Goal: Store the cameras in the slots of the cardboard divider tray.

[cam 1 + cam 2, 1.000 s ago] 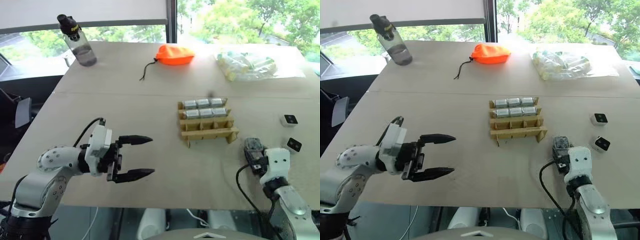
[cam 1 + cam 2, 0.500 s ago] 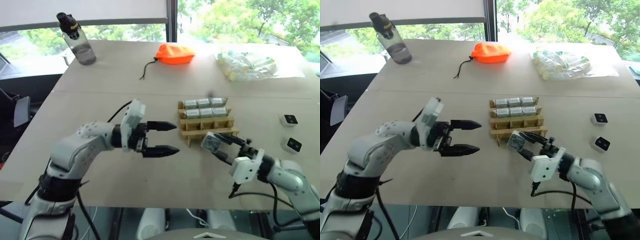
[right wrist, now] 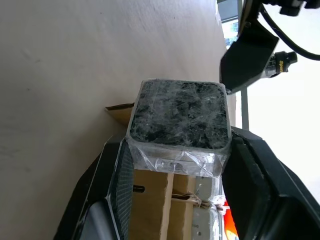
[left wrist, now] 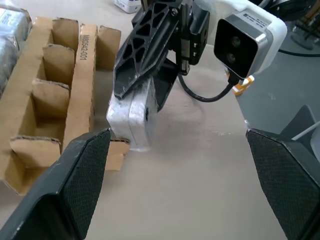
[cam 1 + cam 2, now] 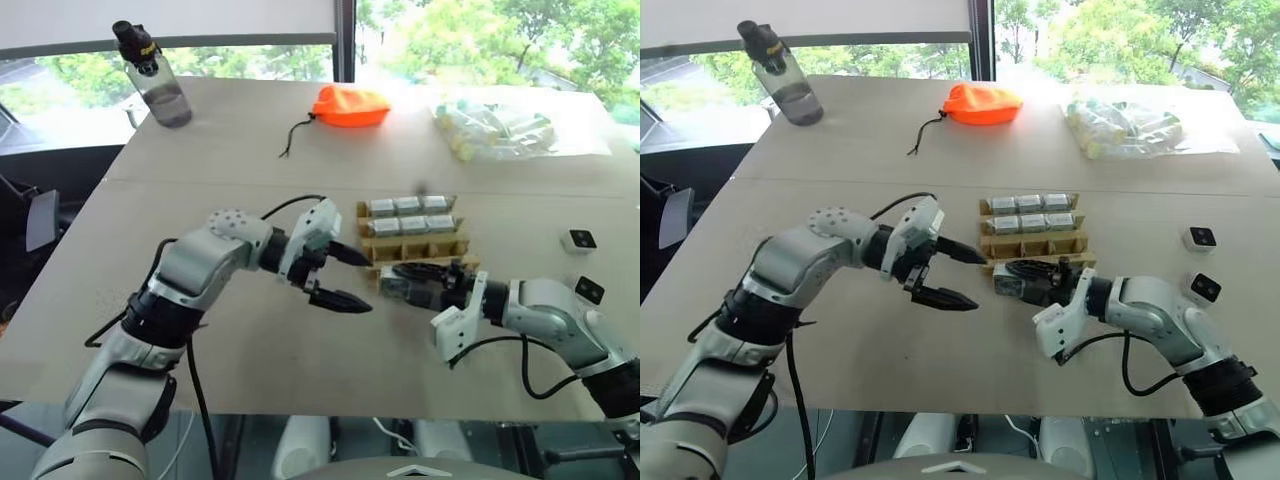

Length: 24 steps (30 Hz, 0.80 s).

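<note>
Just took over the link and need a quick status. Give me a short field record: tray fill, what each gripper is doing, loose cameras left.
tray: cardboard divider tray, far and middle rows hold three cameras each, near row empty
right gripper: right gripper shut on a camera, just off the tray's near left corner
left gripper: left gripper open, empty, facing the held camera
loose cameras: two black-faced cameras on the table, right of the tray
other items: water bottle, orange pouch, clear bag at the far side
</note>
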Each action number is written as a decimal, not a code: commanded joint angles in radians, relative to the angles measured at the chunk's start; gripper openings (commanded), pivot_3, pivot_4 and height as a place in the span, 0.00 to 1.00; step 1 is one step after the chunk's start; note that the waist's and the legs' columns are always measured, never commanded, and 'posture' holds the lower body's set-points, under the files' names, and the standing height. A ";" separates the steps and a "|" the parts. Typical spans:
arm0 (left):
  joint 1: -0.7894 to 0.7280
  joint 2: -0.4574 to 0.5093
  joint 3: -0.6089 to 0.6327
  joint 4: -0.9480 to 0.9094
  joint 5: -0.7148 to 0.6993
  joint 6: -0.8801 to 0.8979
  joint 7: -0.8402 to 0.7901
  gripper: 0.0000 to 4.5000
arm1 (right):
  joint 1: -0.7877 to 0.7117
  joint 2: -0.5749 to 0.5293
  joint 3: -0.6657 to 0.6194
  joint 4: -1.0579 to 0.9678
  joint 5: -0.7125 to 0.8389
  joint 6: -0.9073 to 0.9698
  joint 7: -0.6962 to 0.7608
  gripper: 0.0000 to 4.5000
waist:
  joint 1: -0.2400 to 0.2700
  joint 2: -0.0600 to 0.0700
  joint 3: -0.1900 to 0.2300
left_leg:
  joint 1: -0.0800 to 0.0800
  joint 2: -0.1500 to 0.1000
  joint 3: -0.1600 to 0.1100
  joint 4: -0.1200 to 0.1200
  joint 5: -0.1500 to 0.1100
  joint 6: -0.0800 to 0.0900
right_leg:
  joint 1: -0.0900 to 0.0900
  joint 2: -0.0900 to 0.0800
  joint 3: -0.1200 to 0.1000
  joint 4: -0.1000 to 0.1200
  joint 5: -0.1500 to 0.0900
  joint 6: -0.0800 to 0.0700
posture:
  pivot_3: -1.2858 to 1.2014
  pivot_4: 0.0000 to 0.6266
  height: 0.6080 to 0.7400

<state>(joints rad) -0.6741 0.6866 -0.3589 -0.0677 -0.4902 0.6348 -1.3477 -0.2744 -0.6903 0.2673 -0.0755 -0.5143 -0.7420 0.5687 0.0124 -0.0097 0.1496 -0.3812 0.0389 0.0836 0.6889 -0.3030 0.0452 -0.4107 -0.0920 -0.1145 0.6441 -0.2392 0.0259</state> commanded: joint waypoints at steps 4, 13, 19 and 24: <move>-0.037 -0.024 -0.035 0.033 0.070 -0.044 -0.050 1.00 | -0.037 0.025 0.026 -0.031 -0.028 -0.003 -0.015 0.43 | 0.000 -0.001 0.001 | 0.000 0.000 0.000 0.000 0.000 0.000 | 0.000 0.001 -0.001 0.001 0.000 0.000 | 0.52 0.24 0.89; -0.067 -0.049 -0.027 0.114 0.115 -0.079 -0.096 1.00 | -0.057 0.044 0.049 -0.041 -0.065 -0.024 -0.036 0.43 | -0.001 -0.001 0.001 | 0.000 0.000 0.000 0.000 0.000 0.000 | 0.000 0.001 0.000 0.001 0.000 0.000 | 0.52 0.24 0.89; -0.089 -0.072 -0.029 0.137 0.123 -0.082 -0.115 1.00 | -0.093 0.045 0.074 -0.036 -0.095 -0.053 -0.041 0.43 | -0.001 -0.001 0.001 | 0.000 0.000 0.000 0.001 0.000 0.000 | 0.000 0.001 0.000 0.002 0.000 0.000 | 0.52 0.24 0.89; -0.093 -0.079 -0.029 0.139 0.127 -0.077 -0.135 0.82 | -0.102 0.040 0.079 -0.034 -0.112 -0.061 -0.050 0.43 | -0.001 -0.001 0.001 | 0.000 0.000 0.000 0.001 0.000 0.000 | 0.000 0.001 0.000 0.001 0.000 0.000 | 0.52 0.24 0.89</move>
<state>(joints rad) -0.7452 0.6092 -0.4019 0.0854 -0.3574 0.5613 -1.4646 -0.3597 -0.6472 0.3538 -0.0798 -0.6301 -0.7910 0.5374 0.0117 -0.0108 0.1505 -0.3813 0.0393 0.0834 0.6896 -0.3027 0.0448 -0.4109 -0.0914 -0.1148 0.6454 -0.2392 0.0257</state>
